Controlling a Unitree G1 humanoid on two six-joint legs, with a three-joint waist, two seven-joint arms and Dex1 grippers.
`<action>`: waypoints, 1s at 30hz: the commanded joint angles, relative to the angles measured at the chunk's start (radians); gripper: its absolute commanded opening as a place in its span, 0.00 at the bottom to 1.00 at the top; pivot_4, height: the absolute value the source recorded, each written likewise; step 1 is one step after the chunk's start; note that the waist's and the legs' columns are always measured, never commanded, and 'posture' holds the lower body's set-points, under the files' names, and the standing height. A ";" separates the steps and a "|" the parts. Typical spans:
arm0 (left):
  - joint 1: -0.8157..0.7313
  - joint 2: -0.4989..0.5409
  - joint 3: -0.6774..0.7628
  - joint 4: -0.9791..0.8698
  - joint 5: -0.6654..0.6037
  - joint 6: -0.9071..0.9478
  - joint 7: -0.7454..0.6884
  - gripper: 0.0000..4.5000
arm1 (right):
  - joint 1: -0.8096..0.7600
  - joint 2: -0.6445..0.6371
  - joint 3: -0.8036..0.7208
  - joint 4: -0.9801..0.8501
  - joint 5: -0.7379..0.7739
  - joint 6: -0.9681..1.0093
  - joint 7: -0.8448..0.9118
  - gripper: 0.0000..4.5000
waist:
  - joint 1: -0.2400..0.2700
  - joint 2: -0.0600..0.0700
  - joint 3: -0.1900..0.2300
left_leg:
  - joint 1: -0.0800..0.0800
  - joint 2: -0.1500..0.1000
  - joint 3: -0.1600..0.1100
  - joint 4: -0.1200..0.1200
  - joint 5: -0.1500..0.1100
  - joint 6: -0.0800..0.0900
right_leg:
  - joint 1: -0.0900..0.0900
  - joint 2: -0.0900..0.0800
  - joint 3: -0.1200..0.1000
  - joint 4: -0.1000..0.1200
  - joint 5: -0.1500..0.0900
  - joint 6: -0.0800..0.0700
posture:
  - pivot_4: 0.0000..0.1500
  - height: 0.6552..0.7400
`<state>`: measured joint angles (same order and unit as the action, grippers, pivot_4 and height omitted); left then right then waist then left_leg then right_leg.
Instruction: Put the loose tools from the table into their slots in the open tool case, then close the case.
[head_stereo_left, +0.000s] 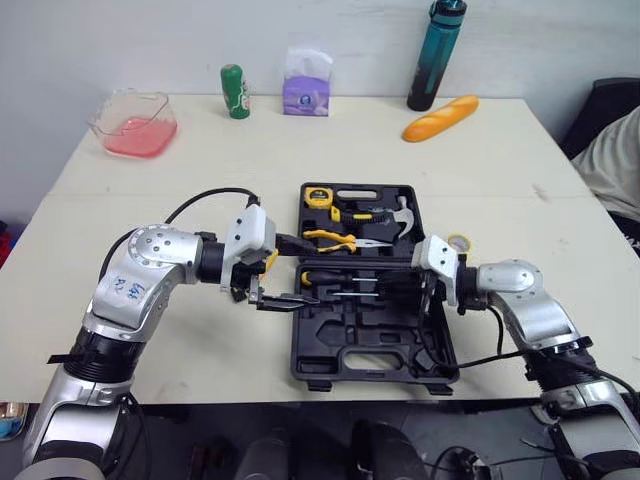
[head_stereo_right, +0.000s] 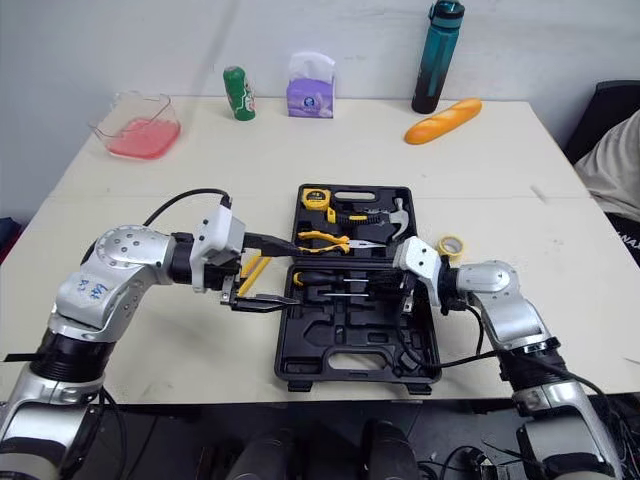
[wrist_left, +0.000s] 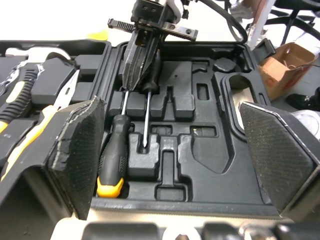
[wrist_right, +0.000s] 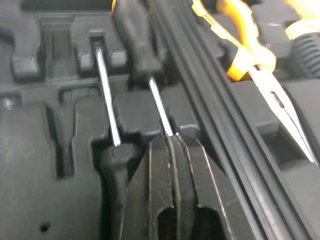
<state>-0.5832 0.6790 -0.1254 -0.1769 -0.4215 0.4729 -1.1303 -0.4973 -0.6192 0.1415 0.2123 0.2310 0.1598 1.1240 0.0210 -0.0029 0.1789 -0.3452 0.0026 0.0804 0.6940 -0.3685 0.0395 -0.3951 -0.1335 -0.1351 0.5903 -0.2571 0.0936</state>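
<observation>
Seating step: right gripper (wrist_right: 172, 142), fingers pinched together on what looks like the shaft tip of a black-and-yellow-handled screwdriver (wrist_left: 112, 167), settles it into the open black plastic tool case (head_stereo_left: 350, 350). Left gripper (wrist_left: 177, 150) hovers spread wide at the case's left edge. Next, likely: release, then withdraw the arms.
</observation>
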 joint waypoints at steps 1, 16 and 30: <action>0.034 0.009 0.082 -0.011 -0.026 0.012 0.045 1.00 | 0.012 -0.032 -0.106 -0.130 0.125 0.132 0.003 0.01 | -0.001 0.004 0.002 | -0.004 0.000 0.000 0.000 0.000 0.000 | -0.004 0.001 -0.001 0.000 0.000 0.000 | 1.00 0.99; 0.741 0.154 0.894 0.029 -0.129 0.205 0.197 1.00 | 0.427 -0.425 -0.728 -0.151 0.244 0.322 0.034 0.64 | 0.000 0.012 0.009 | -0.020 -0.001 0.001 0.003 0.001 0.003 | -0.018 0.001 -0.003 0.001 0.001 0.001 | 1.00 0.99; 0.796 0.238 1.078 0.413 -0.062 0.041 0.293 1.00 | 0.530 -0.458 -0.873 0.054 0.161 0.213 -0.055 0.99 | -0.006 0.014 0.010 | -0.010 0.003 0.012 -0.001 -0.011 -0.004 | -0.021 -0.003 0.007 0.001 -0.001 -0.003 | 1.00 0.99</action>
<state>0.2162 0.8928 0.9538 0.2492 -0.4840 0.5325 -0.8317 0.0451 -1.0598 -0.7085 0.2823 0.3842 0.3903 1.0792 0.0155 0.0106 0.1894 -0.3552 0.0052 0.0927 0.6926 -0.3799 0.0355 -0.4160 -0.1364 -0.1279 0.5909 -0.2586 0.0910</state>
